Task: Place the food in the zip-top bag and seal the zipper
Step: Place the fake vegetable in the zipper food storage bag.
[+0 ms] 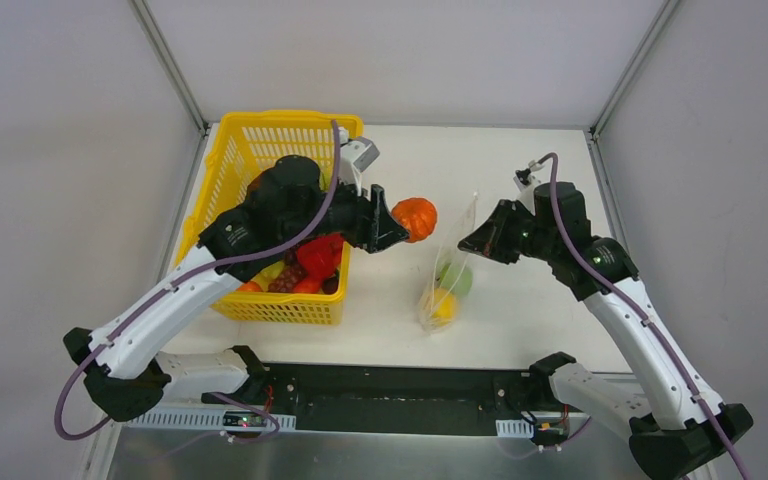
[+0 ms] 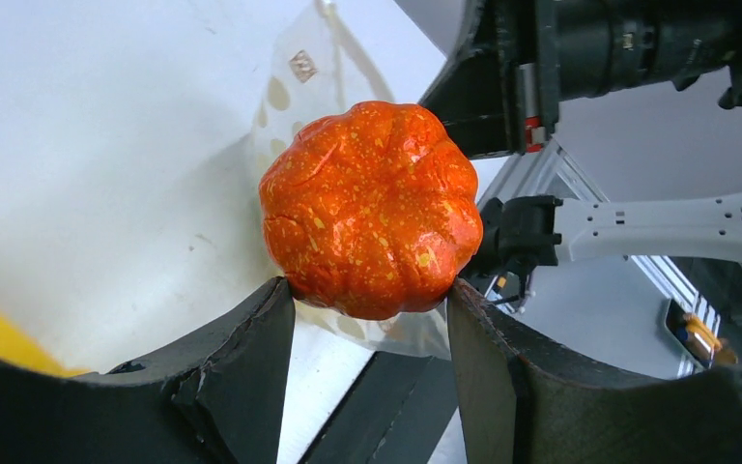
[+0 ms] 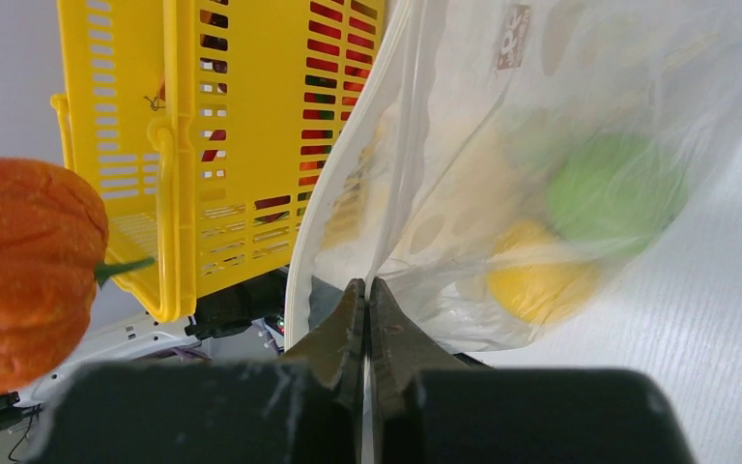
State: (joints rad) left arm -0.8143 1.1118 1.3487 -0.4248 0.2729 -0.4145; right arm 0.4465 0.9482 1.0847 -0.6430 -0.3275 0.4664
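My left gripper [image 1: 400, 228] is shut on an orange toy pumpkin [image 1: 415, 218], holding it in the air between the basket and the bag; the wrist view shows the pumpkin [image 2: 371, 208] wedged between both fingertips. The zip-top bag [image 1: 449, 272], clear with white dots, stands on the table with a green piece [image 1: 457, 276] and a yellow piece [image 1: 440, 305] inside. My right gripper [image 1: 470, 240] is shut on the bag's upper edge [image 3: 367, 242], holding the mouth up. The zipper strip [image 3: 333, 208] curves along that open mouth. More food [image 1: 305, 268] lies in the yellow basket.
The yellow lattice basket [image 1: 222, 170] stands at the table's left side, partly under my left arm. White walls with metal posts [image 1: 168, 62] close in the table. The arms' base rail [image 1: 390, 400] runs along the near edge.
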